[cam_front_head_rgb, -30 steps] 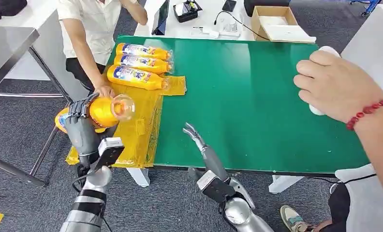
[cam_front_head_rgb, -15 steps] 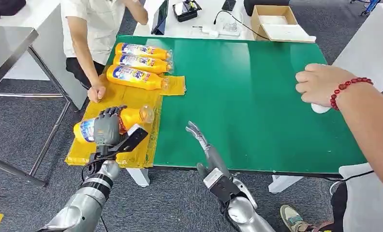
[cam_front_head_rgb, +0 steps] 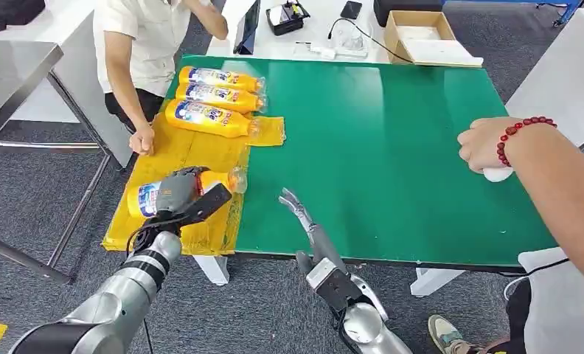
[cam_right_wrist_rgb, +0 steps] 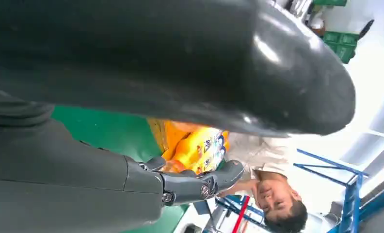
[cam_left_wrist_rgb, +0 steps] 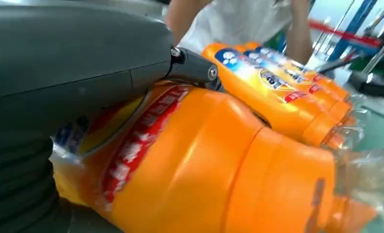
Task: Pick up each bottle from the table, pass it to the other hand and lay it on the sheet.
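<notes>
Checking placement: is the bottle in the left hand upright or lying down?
Lying down. The bottle lies sideways over the yellow sheet, gripped by the left hand.

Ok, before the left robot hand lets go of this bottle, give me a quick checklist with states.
1. Left robot hand grips the orange plastic bottle with the clear cap: ok.
2. Bottle lies level over the yellow plastic sheet: ok.
3. Bottle resting on the sheet, not hovering: cannot tell.
4. Gap to the three orange bottles already laid in a row: ok, well apart.
5. Person's fist off the drop spot: ok, but it rests at the sheet's edge nearby.
6. Right robot hand clear, fingers spread over the green table: ok.
</notes>
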{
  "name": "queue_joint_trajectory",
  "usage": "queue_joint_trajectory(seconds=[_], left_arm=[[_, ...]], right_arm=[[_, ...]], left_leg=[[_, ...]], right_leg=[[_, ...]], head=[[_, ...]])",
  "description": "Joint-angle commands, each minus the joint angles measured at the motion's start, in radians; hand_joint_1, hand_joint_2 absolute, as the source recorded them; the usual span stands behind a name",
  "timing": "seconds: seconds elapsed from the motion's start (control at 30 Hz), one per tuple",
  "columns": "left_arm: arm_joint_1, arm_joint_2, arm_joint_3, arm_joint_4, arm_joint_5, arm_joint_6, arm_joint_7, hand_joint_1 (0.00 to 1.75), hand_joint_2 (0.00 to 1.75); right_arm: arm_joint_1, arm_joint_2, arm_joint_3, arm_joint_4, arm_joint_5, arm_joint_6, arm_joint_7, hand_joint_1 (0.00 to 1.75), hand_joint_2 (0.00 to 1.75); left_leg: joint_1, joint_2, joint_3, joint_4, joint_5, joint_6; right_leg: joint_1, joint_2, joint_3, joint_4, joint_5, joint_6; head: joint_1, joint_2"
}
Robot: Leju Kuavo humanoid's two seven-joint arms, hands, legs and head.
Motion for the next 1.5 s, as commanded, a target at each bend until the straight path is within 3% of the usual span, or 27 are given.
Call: queue_joint_trajectory(seconds=[0.03,0.4,0.63,0.83,0.9,1.03,1.07,1.13,1.27,1.37,1.5], left_arm=[[-0.012,0.031,-0.114,0.146,-0.004,-0.232,0.027,0.00,0.00],[-0.013,0.038,-0.135,0.147,0.053,-0.369,0.036,0.00,0.00],[0.010,0.000,-0.045,0.074,0.279,-0.339,-0.125,0.00,0.00],[0.014,-0.007,-0.035,0.061,0.303,-0.338,-0.141,0.00,0.00],[0.063,-0.046,0.009,-0.042,0.482,-0.287,-0.292,0.00,0.00],[0.226,-0.081,-0.116,-0.390,0.796,-0.297,-0.295,0.00,0.00],[0.277,-0.072,-0.185,-0.503,0.903,-0.304,-0.264,0.00,1.75],[0.339,-0.047,-0.298,-0.644,1.026,-0.280,-0.243,0.00,1.75],[0.421,-0.021,-0.429,-0.796,1.103,-0.210,-0.246,0.00,1.75],[0.472,-0.021,-0.481,-0.848,1.061,-0.061,-0.261,0.00,1.75],[0.478,-0.024,-0.487,-0.850,1.058,-0.055,-0.262,0.00,1.75]], right_arm=[[-0.036,0.025,-0.047,0.137,0.000,0.003,0.003,0.00,0.00],[-0.061,0.040,-0.066,0.204,0.005,-0.021,-0.013,0.00,0.00],[-0.043,0.042,-0.085,0.216,0.005,-0.040,-0.024,0.00,0.00],[-0.040,0.042,-0.085,0.213,0.005,-0.041,-0.026,0.00,0.00],[-0.005,0.042,-0.105,0.177,-0.018,-0.040,-0.036,0.00,0.00],[0.084,0.030,-0.145,0.052,-0.102,0.015,-0.078,0.00,0.00],[0.112,0.026,-0.158,0.010,-0.146,0.060,-0.090,0.00,0.00],[0.152,0.028,-0.185,-0.055,-0.199,0.113,-0.113,0.00,0.00],[0.203,0.042,-0.222,-0.124,-0.214,0.115,-0.122,0.00,0.00],[0.245,0.069,-0.247,-0.200,-0.215,-0.024,-0.122,0.00,0.00],[0.249,0.070,-0.243,-0.204,-0.212,-0.027,-0.122,0.00,0.00]], left_leg=[[0.001,0.005,0.007,-0.002,-0.002,-0.002],[0.000,-0.002,0.009,-0.001,0.001,-0.001],[0.002,0.001,0.011,-0.002,0.001,-0.003],[0.001,-0.002,0.009,-0.001,0.001,-0.002],[0.000,-0.002,0.008,-0.001,0.001,-0.002],[0.001,-0.004,0.007,-0.001,0.001,-0.002],[0.000,-0.004,0.004,0.000,0.001,-0.001],[0.002,-0.004,0.005,0.001,-0.002,-0.002],[0.000,-0.003,-0.002,0.000,0.000,-0.002],[0.000,-0.004,-0.005,0.000,0.000,-0.001],[0.001,-0.002,-0.003,0.001,-0.003,-0.003]], right_leg=[[0.001,0.004,0.006,-0.002,0.000,-0.002],[0.000,-0.002,0.009,-0.001,0.000,-0.001],[0.002,0.000,0.011,-0.003,0.001,-0.004],[0.001,-0.002,0.010,-0.002,0.000,-0.002],[0.001,-0.002,0.009,-0.001,0.000,-0.002],[0.001,-0.005,0.008,-0.001,-0.001,-0.002],[0.000,-0.005,0.005,-0.001,-0.001,-0.001],[0.002,-0.005,0.006,0.000,-0.004,-0.003],[0.000,-0.004,-0.001,0.000,-0.002,-0.001],[0.000,-0.004,-0.004,0.000,-0.002,-0.001],[0.001,-0.003,-0.003,0.000,-0.003,-0.002]], head=[[0.000,0.000],[0.000,0.000],[0.000,0.000],[0.000,0.000],[0.000,0.000],[0.000,0.000],[0.000,0.000],[0.000,0.000],[0.000,0.000],[0.000,0.000],[0.000,0.000]])
